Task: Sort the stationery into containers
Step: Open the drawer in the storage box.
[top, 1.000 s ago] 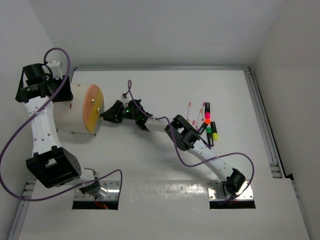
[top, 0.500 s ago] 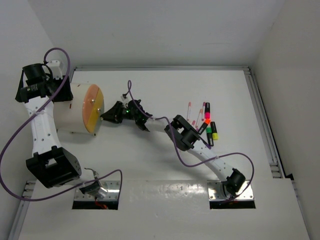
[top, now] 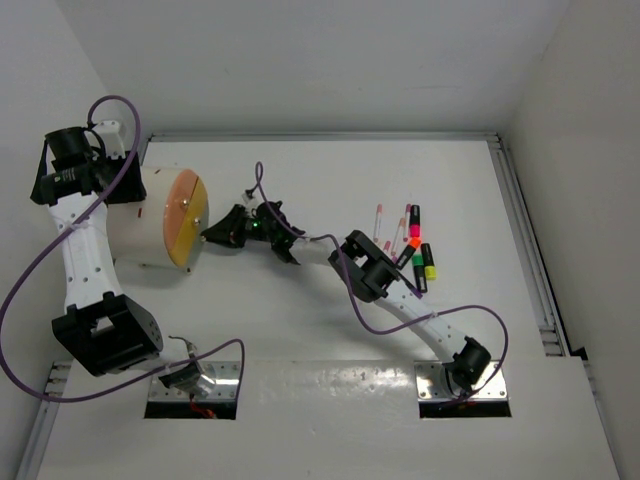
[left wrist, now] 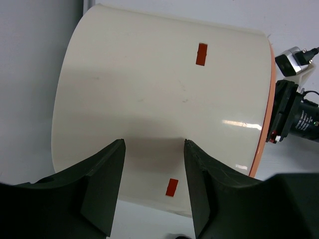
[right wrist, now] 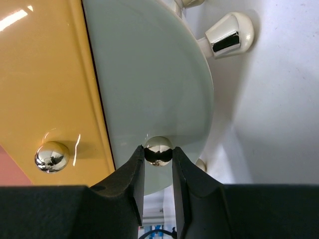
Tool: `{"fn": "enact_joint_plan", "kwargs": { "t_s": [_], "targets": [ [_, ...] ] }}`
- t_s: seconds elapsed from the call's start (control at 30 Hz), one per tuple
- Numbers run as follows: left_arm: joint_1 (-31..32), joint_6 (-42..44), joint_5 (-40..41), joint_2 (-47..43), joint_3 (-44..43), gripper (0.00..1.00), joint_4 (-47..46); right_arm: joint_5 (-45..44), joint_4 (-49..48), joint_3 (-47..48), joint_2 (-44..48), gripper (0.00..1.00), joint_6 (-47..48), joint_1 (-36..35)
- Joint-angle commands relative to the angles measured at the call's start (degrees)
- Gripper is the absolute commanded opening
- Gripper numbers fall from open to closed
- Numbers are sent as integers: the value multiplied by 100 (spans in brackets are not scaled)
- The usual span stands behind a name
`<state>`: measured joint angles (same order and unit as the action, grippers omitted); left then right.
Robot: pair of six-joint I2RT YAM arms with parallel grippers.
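At the orange face (top: 187, 217) of the white drum (left wrist: 164, 99), right fingers (right wrist: 132, 184) pinch a chrome knob (right wrist: 158, 150) on the pale greenish part (right wrist: 154, 74) (left fingers (left wrist: 102, 184) spread open).

My right gripper (right wrist: 158, 158) has narrowed its jaws onto the chrome knob (right wrist: 158, 148) at the white drum's (top: 138, 215) front

A drum (top: 145, 225) lies on its side at the far left of the table (top: 280, 310), its flat face turned right. The left gripper (left wrist: 154, 149) sits at the drum's left end. The right gripper (top: 212, 232) meets the face from the right, its fingertips touching either side of a knob (right wrist: 158, 149). Highlighters (top: 414, 222) and pens (top: 379, 215) lie together right of centre, well apart from the drum.
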<state>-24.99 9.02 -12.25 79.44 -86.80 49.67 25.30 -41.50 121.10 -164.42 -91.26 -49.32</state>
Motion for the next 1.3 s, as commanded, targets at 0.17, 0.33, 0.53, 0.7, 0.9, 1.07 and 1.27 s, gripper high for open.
{"fn": "enact_joint_plan", "kwargs": {
  "t_s": [0.17, 0.33, 0.53, 0.7, 0.9, 1.07, 1.27],
  "targets": [
    [65, 4, 56, -25, 23, 57, 52, 370, -702, -499, 665, 0, 12, 185],
    [73, -102, 83, 10, 14, 57, 52, 485, -948, -965, 893, 0, 3, 247],
    [82, -120, 56, 19, -29, 57, 43, 573, -992, -1150, 991, 0, -15, 326],
    [389, 513, -744, 54, -670, 77, 464, 581, -860, -1053, 964, 0, 47, 335],
    [1294, 417, -350, 19, -821, 87, 772, 564, -755, -939, 885, 0, 126, 335],
    [1839, 294, 527, -69, -575, 87, 720, 555, -746, -913, 876, 0, 126, 335],
    [2287, 136, 1759, -16, -460, 85, 684, 555, -746, -948, 912, 0, 126, 353]
  ]
}}
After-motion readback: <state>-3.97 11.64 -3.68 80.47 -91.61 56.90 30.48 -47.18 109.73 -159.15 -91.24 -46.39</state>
